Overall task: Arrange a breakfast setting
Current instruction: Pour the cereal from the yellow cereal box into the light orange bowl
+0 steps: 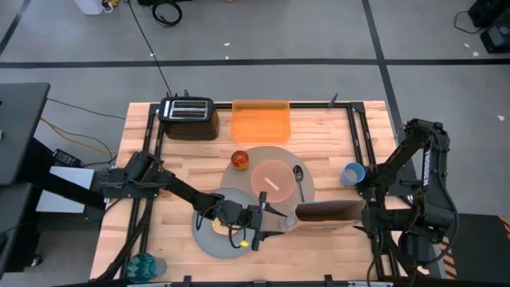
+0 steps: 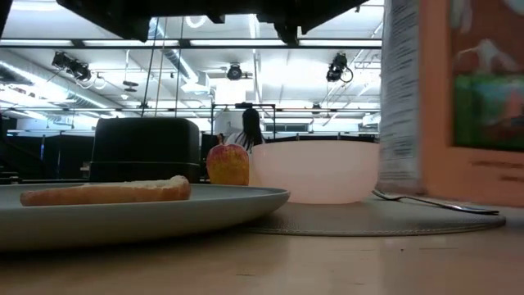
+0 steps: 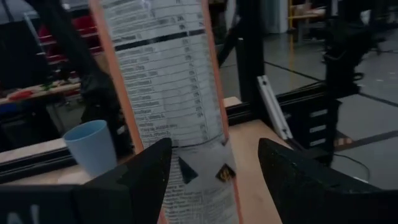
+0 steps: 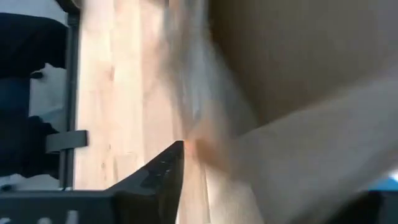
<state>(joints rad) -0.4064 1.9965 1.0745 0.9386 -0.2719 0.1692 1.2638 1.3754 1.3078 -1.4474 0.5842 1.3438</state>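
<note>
Orange-edged cereal box (image 1: 327, 212) is held up off the table between the open left gripper (image 1: 271, 220) and the right gripper (image 1: 360, 214), whose grip cannot be judged; closing squarely should prevent tipping.

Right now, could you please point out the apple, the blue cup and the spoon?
apple (image 1: 240, 159): high view, its top.
blue cup (image 1: 352, 173): high view, its open mouth.
spoon (image 1: 300, 182): high view, mid-handle.

Workshop room around a wooden table

A grey floor (image 1: 319, 32) crossed by dark tape lines surrounds the butcher-block table (image 1: 319, 131); bright strip lights (image 2: 123, 41) and black fixtures hang from the ceiling behind.
</note>
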